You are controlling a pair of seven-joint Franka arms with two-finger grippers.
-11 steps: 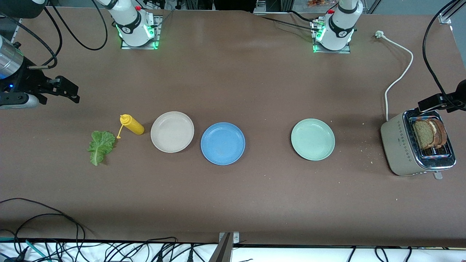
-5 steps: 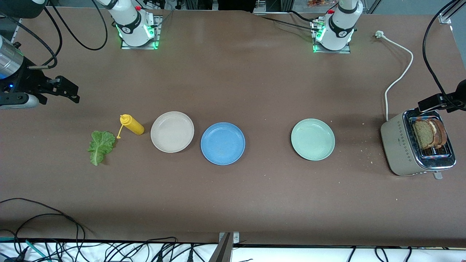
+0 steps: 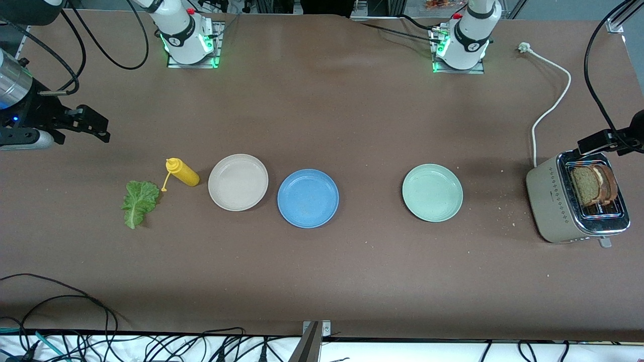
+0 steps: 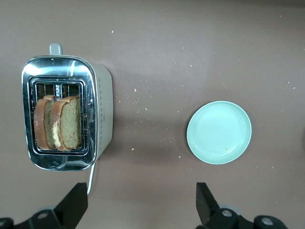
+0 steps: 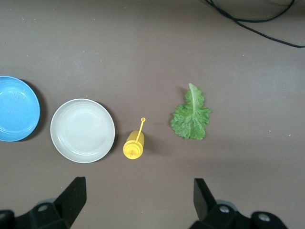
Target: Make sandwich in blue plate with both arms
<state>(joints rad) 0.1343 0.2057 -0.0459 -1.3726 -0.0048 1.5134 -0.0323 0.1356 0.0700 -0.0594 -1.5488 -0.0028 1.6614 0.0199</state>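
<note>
You see round matte blue plate (image 3: 308,198) bare, mid-surface, between beige plate (image 3: 238,182) and pale green plate (image 3: 432,192). Ruffled green lettuce leaf (image 3: 139,202) lies flat near right arm's end, just beside yellow squeeze bottle (image 3: 182,172) on its side. Two brown bread slices (image 3: 595,185) stand in slots of beige toaster (image 3: 555,206) at left arm's end. Right pincer (image 5: 137,200) hangs above surface near bottle, fingers spread. Left pincer (image 4: 141,207) hangs by toaster, fingers spread, nothing pinched.

Bread slices (image 3: 595,184) in toaster (image 3: 558,206) — apparently two; lettuce (image 3: 138,202) beside bottle (image 3: 182,171).
</note>
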